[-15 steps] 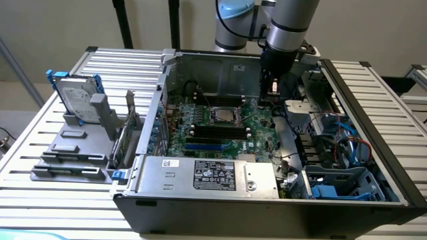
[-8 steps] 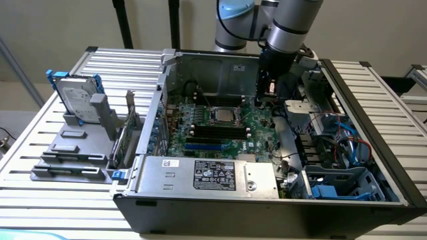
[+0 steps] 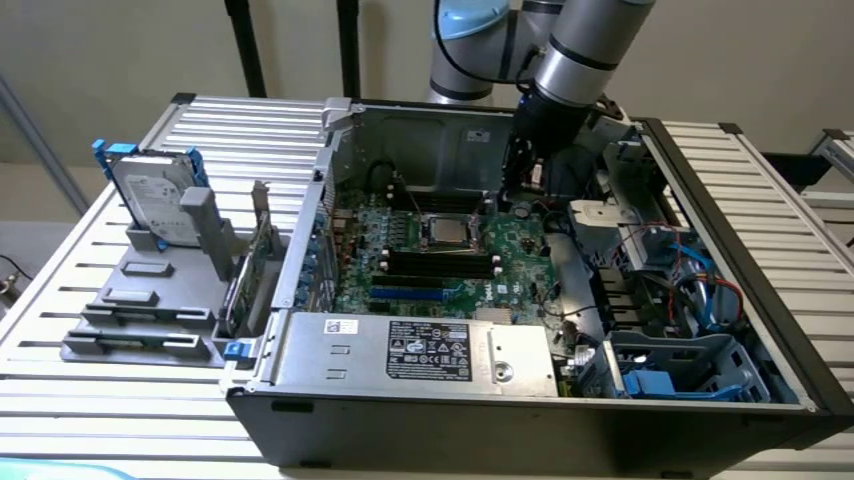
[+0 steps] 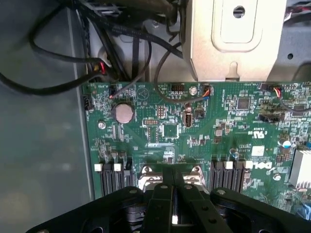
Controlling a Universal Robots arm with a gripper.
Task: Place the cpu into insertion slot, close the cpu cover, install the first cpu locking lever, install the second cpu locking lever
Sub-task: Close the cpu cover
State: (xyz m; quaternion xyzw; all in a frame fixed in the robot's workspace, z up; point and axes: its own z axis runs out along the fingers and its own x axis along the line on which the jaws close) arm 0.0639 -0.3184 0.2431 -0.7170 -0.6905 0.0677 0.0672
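Slatted metal table (image 3: 781,170) is seen bearing an opened computer case (image 3: 534,425), with the robot arm (image 3: 587,50) angled into its rear. The insertion slot (image 3: 447,232) is set mid-board, beside the black memory slots (image 3: 434,265). Its silvery cpu cover (image 4: 146,178) is glimpsed just past the gripper (image 4: 173,177). Jaws are drawn almost together; nothing is held.

Silver arm tubes (image 3: 587,45), pale-blue joint caps (image 3: 470,15), black tool (image 4: 173,175).

One insertion slot (image 3: 426,233), one arm (image 3: 587,50), one hard drive (image 3: 147,195).
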